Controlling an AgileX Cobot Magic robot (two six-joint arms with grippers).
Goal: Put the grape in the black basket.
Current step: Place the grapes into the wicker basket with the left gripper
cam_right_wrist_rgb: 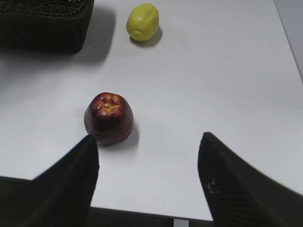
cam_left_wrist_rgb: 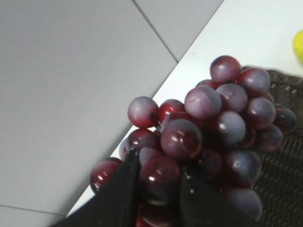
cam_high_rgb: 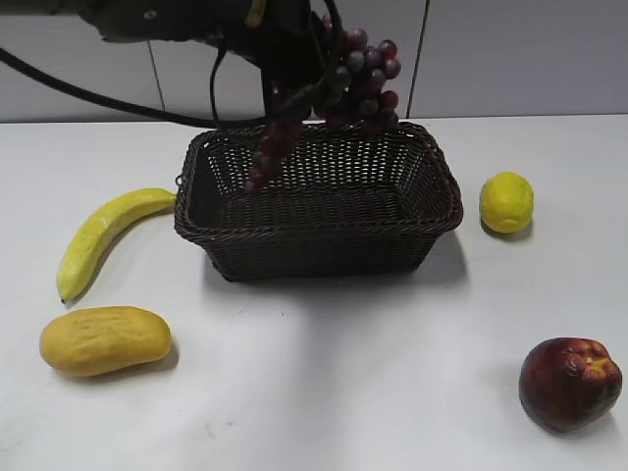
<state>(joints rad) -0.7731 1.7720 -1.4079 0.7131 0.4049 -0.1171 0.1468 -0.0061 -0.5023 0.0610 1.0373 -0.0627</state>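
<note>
A dark red, dimpled apple-like fruit (cam_high_rgb: 570,383) sits nearest the exterior camera on the white tabletop (cam_high_rgb: 334,392), with a rough yellow-orange oval fruit (cam_high_rgb: 105,340) at the opposite front corner. Behind them the left gripper (cam_left_wrist_rgb: 158,189) holds a long bunch of small round dark red-purple grapes (cam_high_rgb: 339,93) in the air over the back rim of the rectangular dark brown-black woven wicker basket (cam_high_rgb: 319,245); the bunch has not yet been set inside. The left wrist view shows the two black fingers (cam_left_wrist_rgb: 118,198) pinching the cluster among its berries. Most of the bunch bulges free beside them, and a trailing string of grapes dangles toward the basket floor. The cluster looks light but floppy and glossy, so it may swing or slip; a hold near the stem or the dense core would seem the surest. The right gripper (cam_right_wrist_rgb: 149,182) hangs with its jaws spread wide and empty above the table near the red fruit, well away from the work. A curved yellow banana (cam_high_rgb: 103,235) and a knobbly yellow lemon (cam_high_rgb: 506,201) flank the basket. No brand, label or writing can be read in any view.
</note>
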